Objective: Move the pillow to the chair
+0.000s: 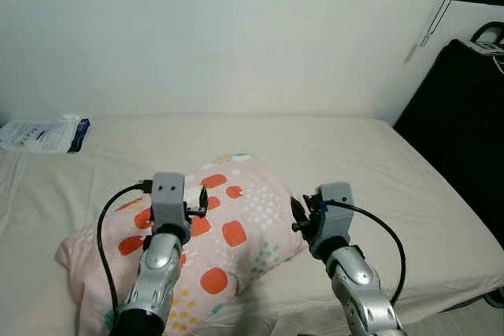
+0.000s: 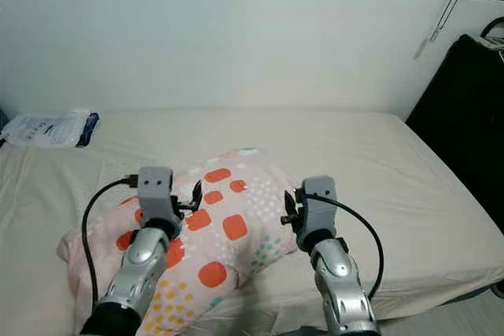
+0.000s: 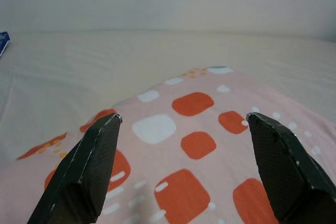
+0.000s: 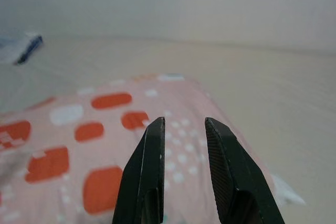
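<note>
step: pre-grasp, judged | left end effector (image 3: 184,124) spread wide above pillow (image 1: 236,230), holding nothing | right end effector (image 4: 184,124) fingers nearly together at pillow's right edge, gripping nothing | pillow flat on bed (image 1: 378,163), near side | next: grip both sides, lift | chair location: cannot tell

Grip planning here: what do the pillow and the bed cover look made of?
Pillow: soft matte woven fabric, likely cotton, printed with orange squares; it creases and sags. Bed cover: matte beige cloth, probably a cotton sheet, lightly wrinkled.
</note>
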### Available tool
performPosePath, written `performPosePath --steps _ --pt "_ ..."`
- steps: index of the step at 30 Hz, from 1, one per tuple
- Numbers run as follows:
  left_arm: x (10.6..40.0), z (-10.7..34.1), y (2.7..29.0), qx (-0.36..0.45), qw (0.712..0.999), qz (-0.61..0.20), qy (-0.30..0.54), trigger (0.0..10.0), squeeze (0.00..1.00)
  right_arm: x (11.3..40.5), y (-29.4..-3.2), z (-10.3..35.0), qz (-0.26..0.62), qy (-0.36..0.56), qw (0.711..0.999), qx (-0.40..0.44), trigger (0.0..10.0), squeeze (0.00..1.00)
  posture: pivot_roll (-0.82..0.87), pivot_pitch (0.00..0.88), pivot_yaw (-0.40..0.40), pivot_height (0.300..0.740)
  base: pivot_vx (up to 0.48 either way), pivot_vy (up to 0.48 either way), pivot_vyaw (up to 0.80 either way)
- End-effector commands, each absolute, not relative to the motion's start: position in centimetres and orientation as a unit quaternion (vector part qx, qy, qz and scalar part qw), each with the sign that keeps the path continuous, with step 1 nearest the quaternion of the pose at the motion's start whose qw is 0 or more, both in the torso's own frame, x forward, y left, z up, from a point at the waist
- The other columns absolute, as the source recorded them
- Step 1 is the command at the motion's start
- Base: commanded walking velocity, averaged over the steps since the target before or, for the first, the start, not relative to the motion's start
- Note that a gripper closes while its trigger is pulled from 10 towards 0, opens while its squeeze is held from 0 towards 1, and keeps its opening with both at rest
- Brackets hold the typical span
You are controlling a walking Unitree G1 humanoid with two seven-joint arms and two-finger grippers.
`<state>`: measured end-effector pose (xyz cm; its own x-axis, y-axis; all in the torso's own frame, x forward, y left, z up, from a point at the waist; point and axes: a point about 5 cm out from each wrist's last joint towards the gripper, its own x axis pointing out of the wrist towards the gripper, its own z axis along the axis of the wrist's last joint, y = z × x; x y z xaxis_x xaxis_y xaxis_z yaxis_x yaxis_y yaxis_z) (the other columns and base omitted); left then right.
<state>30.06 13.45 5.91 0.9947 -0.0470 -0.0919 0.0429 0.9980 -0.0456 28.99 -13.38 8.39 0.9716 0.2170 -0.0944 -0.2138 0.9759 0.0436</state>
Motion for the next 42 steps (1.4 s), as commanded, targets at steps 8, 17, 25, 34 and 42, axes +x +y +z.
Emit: performPosePath --steps 8,17,25,34,42 --pt "28.9 4.9 13.8 -0.005 0.998 -0.027 0.057 10.0 0.00 29.7 -13.7 8.7 0.101 0.047 0.994 0.008 10.0 0.00 0.09 0.000 -0.111 0.740 0.000 0.000 0.00" --pt "29.1 6.5 14.0 -0.057 0.998 -0.022 0.015 10.0 0.00 31.3 -15.8 9.4 0.046 0.055 0.992 0.107 10.0 0.00 0.10 0.000 -0.124 0.740 0.000 0.000 0.00" --pt "29.3 5.7 15.5 0.031 0.998 -0.029 0.048 10.0 0.00 31.7 -16.2 9.3 0.079 0.070 0.994 0.025 10.0 0.00 0.11 0.000 -0.127 0.740 0.000 0.000 0.00" --pt "27.1 4.0 15.3 0.051 0.994 -0.061 0.076 10.0 0.00 28.9 -13.3 7.4 0.128 0.091 0.987 0.015 10.0 0.00 0.10 0.000 -0.115 0.740 0.000 0.000 0.00" --pt "26.4 4.1 14.5 0.046 0.996 -0.055 0.059 10.0 0.00 28.0 -14.7 7.6 0.098 0.064 0.993 0.006 10.0 0.00 0.08 0.000 -0.098 0.740 0.000 0.000 0.00"
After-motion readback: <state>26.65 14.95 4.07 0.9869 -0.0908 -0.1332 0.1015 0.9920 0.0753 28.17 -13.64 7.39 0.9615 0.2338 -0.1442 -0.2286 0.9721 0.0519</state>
